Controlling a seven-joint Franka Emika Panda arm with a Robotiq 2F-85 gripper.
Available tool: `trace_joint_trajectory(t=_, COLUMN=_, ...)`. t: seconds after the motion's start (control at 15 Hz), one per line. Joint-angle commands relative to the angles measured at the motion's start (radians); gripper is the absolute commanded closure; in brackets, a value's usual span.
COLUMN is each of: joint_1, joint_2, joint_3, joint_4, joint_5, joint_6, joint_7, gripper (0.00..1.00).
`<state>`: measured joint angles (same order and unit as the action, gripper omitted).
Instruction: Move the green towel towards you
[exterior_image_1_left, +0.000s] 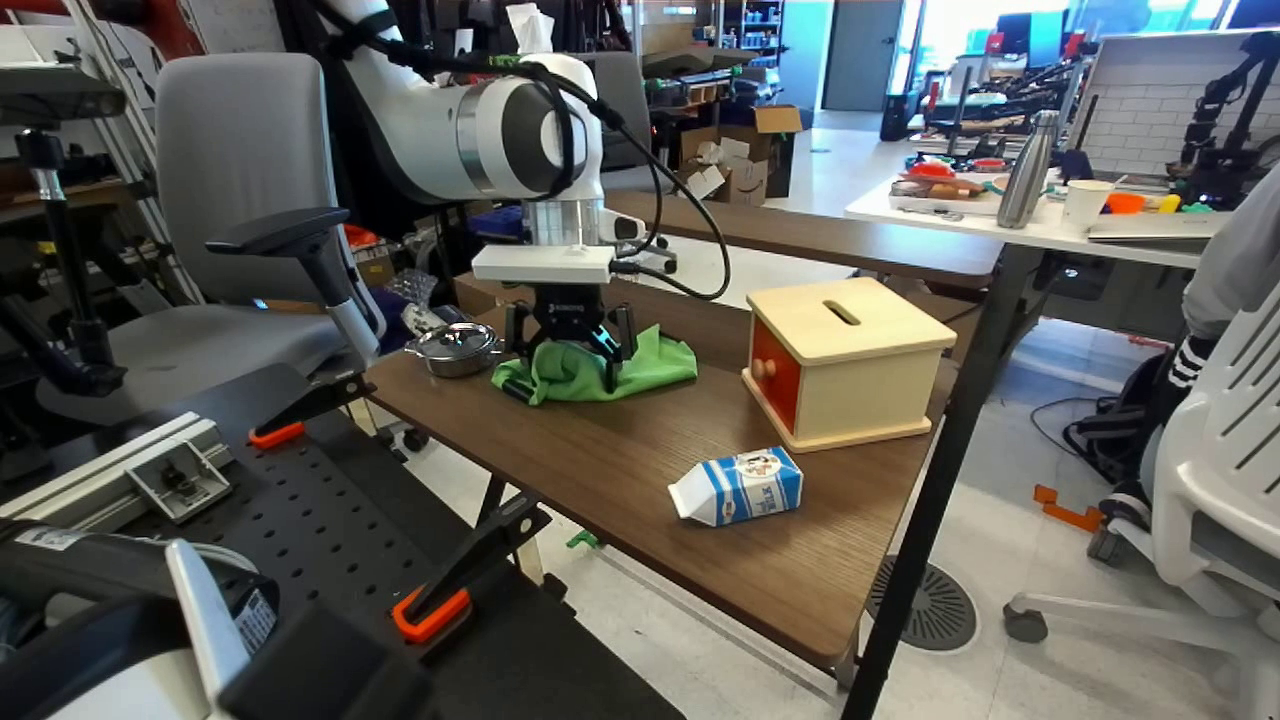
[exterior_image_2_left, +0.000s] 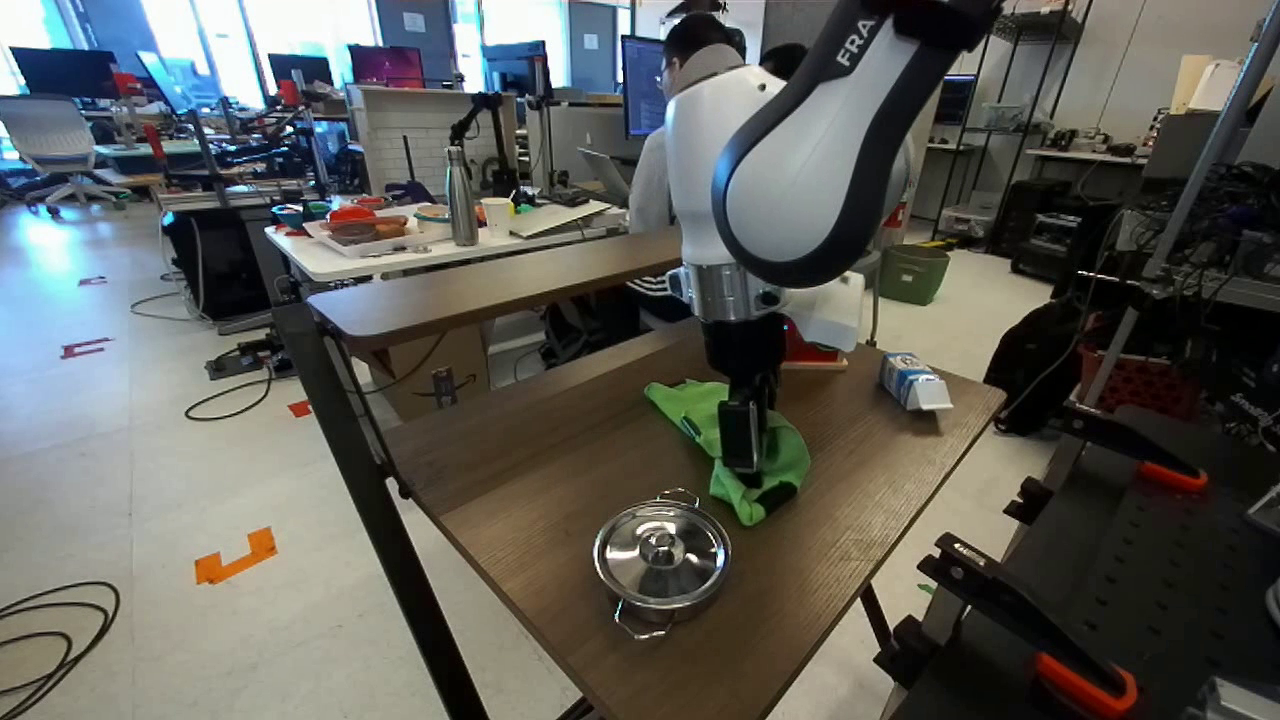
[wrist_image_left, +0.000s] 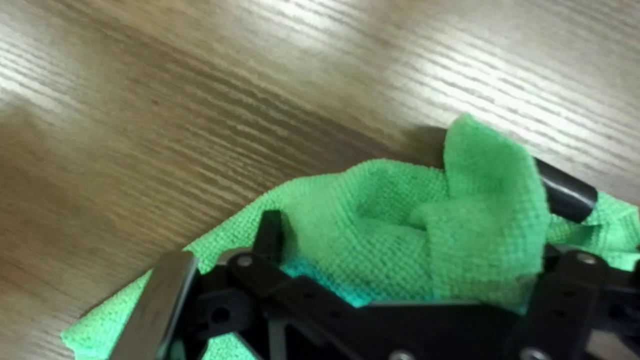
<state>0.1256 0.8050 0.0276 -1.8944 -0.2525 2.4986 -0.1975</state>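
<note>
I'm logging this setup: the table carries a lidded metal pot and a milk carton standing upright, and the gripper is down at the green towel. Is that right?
Not quite: the milk carton is not upright; it lies on its side, as both exterior views show. The rest holds: the table carries the lidded metal pot, and the gripper is down at the green towel.

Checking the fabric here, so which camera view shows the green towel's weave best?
The wrist view: the green towel is nearest, so weave and folds show, though the end effector covers part of it. Both exterior views show it smaller, bunched on the table beneath the end effector, its weave too fine to make out.
</note>
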Motion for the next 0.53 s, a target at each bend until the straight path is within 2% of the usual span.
trace_joint_trajectory(t=0.0, joint_1=-0.002, joint_2=-0.055, joint_3=-0.018, joint_4=-0.137, joint_5=-0.035, joint_6=0.053, joint_7=0.009, gripper=0.00)
trace_joint_trajectory(t=0.47, joint_1=-0.027, joint_2=-0.111, joint_3=-0.051, joint_4=-0.251, joint_5=-0.025, joint_6=0.083, joint_7=0.020, gripper=0.00)
